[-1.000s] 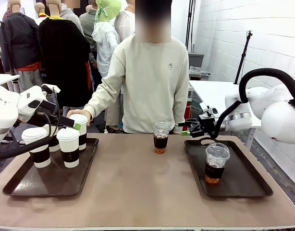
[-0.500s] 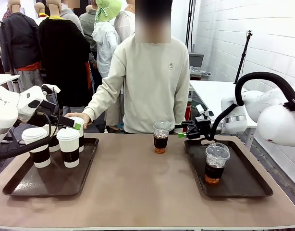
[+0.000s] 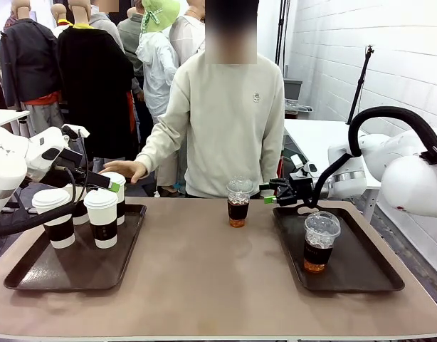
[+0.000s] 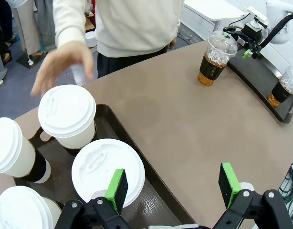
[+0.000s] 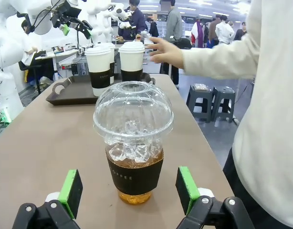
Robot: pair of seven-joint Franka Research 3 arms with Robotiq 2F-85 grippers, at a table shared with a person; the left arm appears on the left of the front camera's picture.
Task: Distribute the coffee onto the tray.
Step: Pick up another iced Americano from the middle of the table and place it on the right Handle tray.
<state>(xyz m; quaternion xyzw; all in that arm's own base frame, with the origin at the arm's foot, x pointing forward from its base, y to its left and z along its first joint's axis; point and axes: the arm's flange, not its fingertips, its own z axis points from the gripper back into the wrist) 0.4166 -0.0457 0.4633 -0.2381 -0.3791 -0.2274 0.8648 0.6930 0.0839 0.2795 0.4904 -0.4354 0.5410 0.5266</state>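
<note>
Person's hand has pulled back off the hot cups at left. Right gripper, jaws wide apart, crept in beside iced coffee, centre frame on the table; grab looks imminent. Left gripper also apart.

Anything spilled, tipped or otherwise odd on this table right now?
Nothing is spilled or tipped. One clear dome-lidded cup of iced coffee stands upright on the bare brown table, off both trays, with the right gripper open beside it. The other clear iced coffee cup stands on the right dark tray.
</note>
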